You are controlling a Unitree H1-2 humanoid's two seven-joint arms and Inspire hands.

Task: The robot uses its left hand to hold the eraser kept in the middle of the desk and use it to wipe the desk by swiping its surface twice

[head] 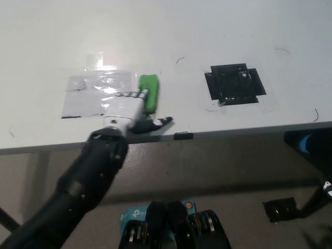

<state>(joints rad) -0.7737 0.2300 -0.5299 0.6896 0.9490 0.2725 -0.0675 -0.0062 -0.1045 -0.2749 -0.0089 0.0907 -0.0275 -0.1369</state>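
Green eraser [149,92] gripped by the white left hand [126,110] — pressed flat on the white desk [207,31], just beyond the fingers, beside a taped clear sheet [88,93] — black taped square [234,84] well apart.

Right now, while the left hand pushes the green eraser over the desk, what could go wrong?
The left hand holds the green eraser close to the desk's front edge; a swipe drifting forward could perhaps carry it off.

The eraser lies beside the glossy taped sheet; it might snag the tape.

The right hand is not in view, so it cannot help.
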